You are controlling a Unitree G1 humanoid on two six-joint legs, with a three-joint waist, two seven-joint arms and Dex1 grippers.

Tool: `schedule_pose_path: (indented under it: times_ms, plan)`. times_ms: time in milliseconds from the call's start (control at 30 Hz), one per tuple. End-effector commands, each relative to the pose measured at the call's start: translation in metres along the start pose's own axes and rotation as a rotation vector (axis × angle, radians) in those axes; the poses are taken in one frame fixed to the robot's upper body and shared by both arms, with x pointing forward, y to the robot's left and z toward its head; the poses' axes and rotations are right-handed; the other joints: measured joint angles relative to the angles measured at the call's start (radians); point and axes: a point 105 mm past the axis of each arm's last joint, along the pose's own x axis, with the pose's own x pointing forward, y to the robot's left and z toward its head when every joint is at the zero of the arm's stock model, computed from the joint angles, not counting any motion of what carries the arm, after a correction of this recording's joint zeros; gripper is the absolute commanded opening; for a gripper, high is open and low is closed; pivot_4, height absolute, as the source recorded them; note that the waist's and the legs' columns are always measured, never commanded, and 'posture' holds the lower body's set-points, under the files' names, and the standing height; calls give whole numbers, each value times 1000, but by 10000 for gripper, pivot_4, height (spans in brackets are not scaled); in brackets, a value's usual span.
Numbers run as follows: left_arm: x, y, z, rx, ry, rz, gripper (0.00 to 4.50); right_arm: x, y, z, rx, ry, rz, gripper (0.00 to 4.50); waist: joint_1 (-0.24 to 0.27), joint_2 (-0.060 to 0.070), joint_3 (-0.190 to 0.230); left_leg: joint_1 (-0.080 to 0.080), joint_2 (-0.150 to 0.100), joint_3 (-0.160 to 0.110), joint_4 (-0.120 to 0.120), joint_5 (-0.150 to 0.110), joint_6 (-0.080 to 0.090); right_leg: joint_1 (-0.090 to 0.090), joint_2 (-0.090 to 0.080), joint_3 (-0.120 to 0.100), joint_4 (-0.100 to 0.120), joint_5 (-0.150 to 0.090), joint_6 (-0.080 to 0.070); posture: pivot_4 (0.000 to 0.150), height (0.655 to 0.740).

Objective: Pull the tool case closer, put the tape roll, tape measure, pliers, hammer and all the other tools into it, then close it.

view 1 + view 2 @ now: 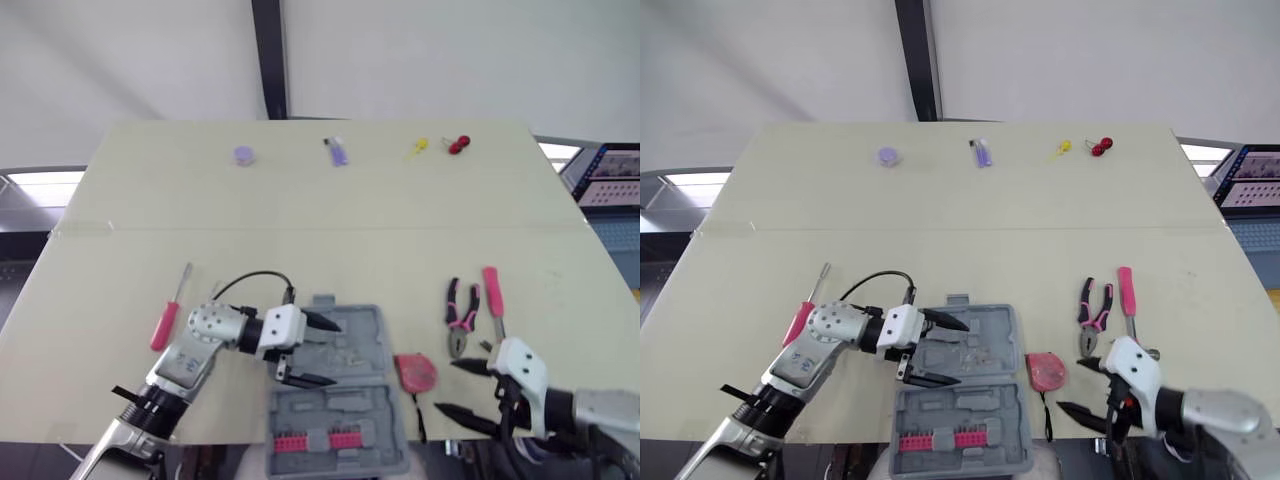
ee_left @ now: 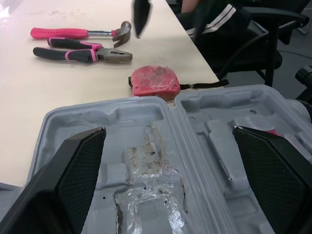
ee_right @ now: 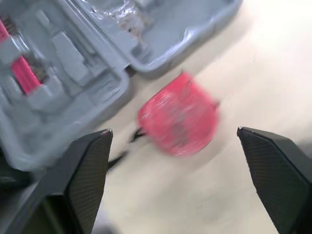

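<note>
The tool case (image 1: pixel 360 345) is seen lying open at the near edge of the desk (image 1: pixel 300 250), its two grey moulded halves spread flat and a row of pink pieces held in the nearer half, so the pulling-in is judged done and the loading is judged to be the step in hand. The left gripper (image 1: pixel 337 353) is held over the far half with its fingers spread wide and nothing between them. The right gripper (image 1: pixel 445 386) is likewise open and empty, low over the desk. The tape measure (image 1: pixel 415 372) lies just beside the case's wall, at about 10 o'clock from the right fingers and at 3 o'clock from the left ones; the right arm is clearly the nearer. It is a squat, rounded red body with no marked long axis, and a dark strap is trailed from it toward 6 o'clock. The pliers (image 1: pixel 460 318) and hammer (image 1: pixel 493 300) are laid side by side at 12 o'clock from the right gripper, both handles pointed away from the robot.
</note>
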Motion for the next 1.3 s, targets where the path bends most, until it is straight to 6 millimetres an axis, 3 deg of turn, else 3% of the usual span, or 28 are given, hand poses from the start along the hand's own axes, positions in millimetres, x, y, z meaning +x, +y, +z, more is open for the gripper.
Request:
schedule_pose_path:
  times_ms: [33, 233, 633, 1300]
  plan:
    - [0, -2, 8, 86, 2, 0, 45000, 12, 2, -16, -139, 20, 141, 44615, 3, 0, 0, 0, 0, -1, 0, 0, 0, 0, 0, -1, 0, 0, 0, 1500, 7400]
    - [-2, -9, 5, 167, 36, -14, 45000, 24, -4, -32, -279, 43, 262, 44615, -3, 0, 1, -1, 0, 0, 2, -1, 1, 3, 0, -1, -2, 0, 1, 1500, 7400]
    - [-3, -10, 2, 179, 54, 17, 45000, 36, -11, -21, -380, -27, 277, 44615, -3, 0, 1, 0, 0, -1, 3, -1, 1, 3, 0, -1, -2, 0, 1, 1500, 7400]
    - [-2, -8, 0, 202, 69, 20, 45000, 55, -11, -21, -536, -19, 376, 44615, -3, 0, 1, 0, 0, -1, 3, -1, 1, 3, 0, -1, -1, 0, 1, 1500, 7400]
